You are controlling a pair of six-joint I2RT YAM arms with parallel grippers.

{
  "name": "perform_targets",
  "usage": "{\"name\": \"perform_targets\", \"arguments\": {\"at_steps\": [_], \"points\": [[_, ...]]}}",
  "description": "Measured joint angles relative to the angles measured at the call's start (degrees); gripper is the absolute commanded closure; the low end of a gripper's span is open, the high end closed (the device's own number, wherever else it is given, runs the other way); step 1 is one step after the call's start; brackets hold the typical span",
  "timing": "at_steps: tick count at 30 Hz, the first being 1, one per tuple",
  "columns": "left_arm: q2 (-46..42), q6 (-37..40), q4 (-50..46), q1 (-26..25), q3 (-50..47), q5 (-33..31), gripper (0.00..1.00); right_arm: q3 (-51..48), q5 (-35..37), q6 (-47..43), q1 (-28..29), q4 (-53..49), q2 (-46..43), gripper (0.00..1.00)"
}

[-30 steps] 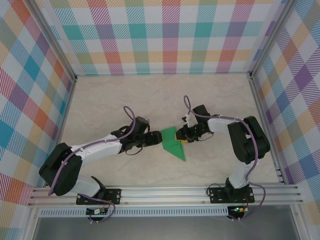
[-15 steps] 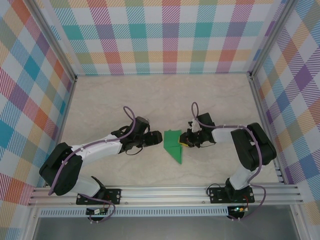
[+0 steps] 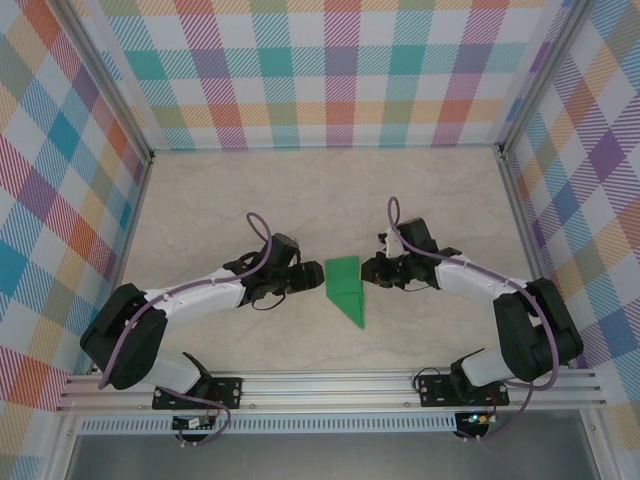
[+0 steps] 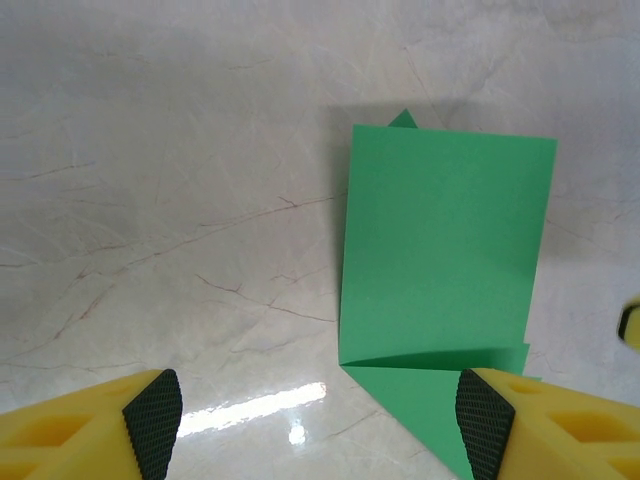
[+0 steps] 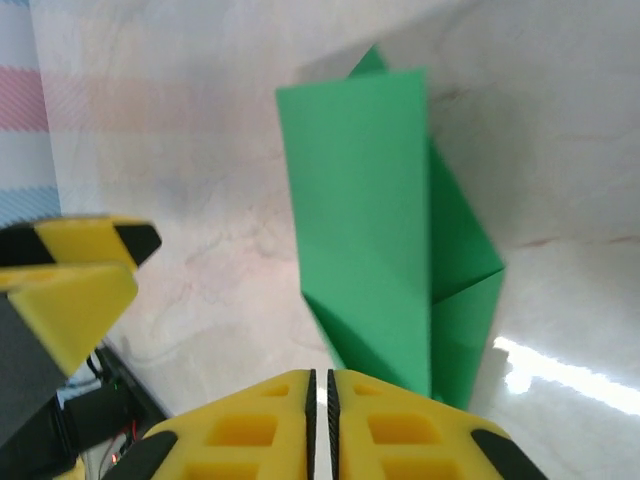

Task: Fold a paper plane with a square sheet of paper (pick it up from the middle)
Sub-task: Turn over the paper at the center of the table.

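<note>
You are looking at one folded green paper sheet (image 3: 343, 285) and two tools. The sheet is lying flat on the desk (image 3: 220, 200), midway between them. Your left tool (image 3: 312, 280) is standing spread wide, gripping nothing, with one pad (image 4: 487, 425) sitting just beside the sheet's pointed near part. Your right tool (image 3: 368, 270) is sitting just right of the sheet, fingers pressed together, pinching nothing.

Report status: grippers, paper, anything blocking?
Left gripper open; right gripper shut, empty. Folded green sheet flat on table between them, unheld. Nothing in the way.
</note>
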Motion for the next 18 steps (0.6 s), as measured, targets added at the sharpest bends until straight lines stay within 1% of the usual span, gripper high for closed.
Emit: {"name": "perform_targets", "arguments": {"at_steps": [4,7,13,18], "points": [[0.00,-0.02,0.00,0.00,0.00,-0.35,0.25,0.39,0.15,-0.15,3.91,-2.58,1.22,0.92],[0.07,-0.20,0.02,0.00,0.02,-0.39,0.25,1.81,1.05,-0.17,5.75,-4.04,3.41,0.93],[1.46,-0.22,0.17,0.00,0.02,0.04,0.25,3.63,4.13,-0.59,5.88,-5.70,6.43,0.94],[2.49,-0.22,0.17,0.00,0.35,0.90,0.25,3.93,5.22,-1.01,5.88,-5.77,9.18,0.95]]}}
